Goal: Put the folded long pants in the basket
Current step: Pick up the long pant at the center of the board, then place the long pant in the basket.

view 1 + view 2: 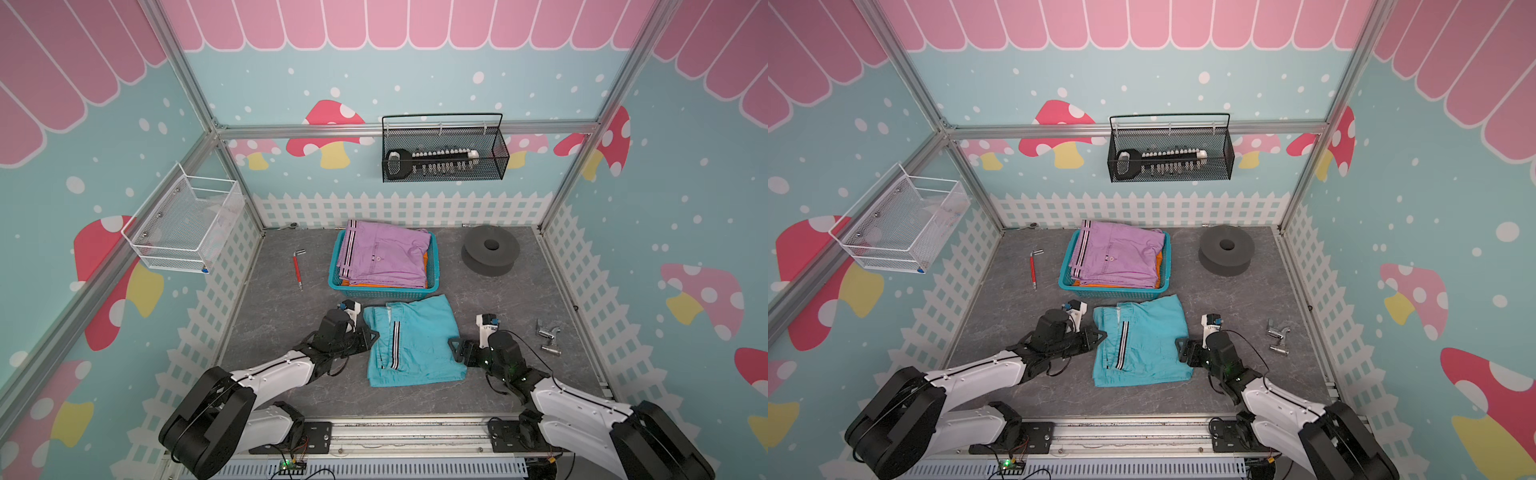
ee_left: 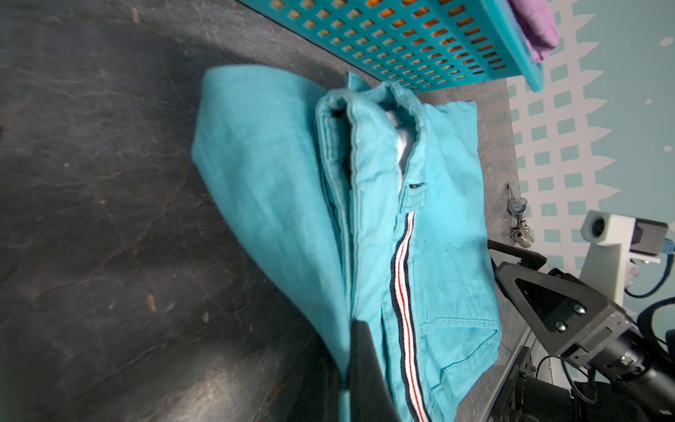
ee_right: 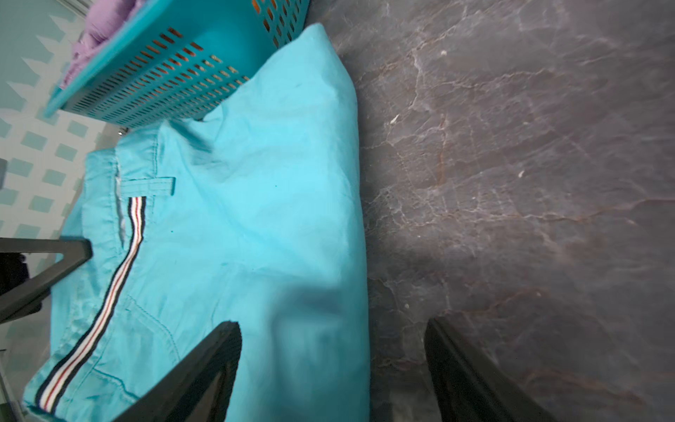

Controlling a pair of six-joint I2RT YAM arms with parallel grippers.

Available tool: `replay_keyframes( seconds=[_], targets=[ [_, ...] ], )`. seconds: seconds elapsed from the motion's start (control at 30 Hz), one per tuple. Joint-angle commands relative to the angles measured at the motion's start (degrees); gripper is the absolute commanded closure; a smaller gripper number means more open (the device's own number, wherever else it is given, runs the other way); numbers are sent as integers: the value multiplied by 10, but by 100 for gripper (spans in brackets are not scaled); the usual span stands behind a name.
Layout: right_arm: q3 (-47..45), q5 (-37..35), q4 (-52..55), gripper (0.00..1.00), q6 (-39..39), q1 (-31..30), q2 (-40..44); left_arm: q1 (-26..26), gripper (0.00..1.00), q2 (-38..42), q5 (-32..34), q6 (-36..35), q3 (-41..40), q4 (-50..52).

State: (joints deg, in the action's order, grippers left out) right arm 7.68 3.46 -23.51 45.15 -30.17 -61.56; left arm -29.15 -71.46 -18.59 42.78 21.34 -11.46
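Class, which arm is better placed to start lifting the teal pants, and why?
Left: the left gripper is shut on an edge of the teal pants; the right gripper is open astride the opposite edge, gripping nothing.

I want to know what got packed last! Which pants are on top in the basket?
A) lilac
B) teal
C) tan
A: the lilac pants lie on top in the basket, while the teal pants lie outside it.
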Motion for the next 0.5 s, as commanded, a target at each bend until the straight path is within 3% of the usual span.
replay_keyframes(
  seconds=[0.0, 0.1, 0.2, 0.37, 0.47],
  targets=[
    [28, 24, -69, 17, -20, -4, -52, 6, 100, 21, 18, -14, -4, -1],
    [51, 31, -74, 26, -28, -4, -95, 7, 100, 26, 18, -14, -4, 1],
    [56, 20, -95, 46, -33, -4, -112, 7, 100, 26, 16, -16, -1, 2],
    [81, 48, -112, 64, -40, -4, -169, 8, 100, 21, 15, -17, 1, 1],
    [85, 47, -114, 89, -39, -5, -182, 12, 100, 20, 18, -17, 2, 0]
  ],
)
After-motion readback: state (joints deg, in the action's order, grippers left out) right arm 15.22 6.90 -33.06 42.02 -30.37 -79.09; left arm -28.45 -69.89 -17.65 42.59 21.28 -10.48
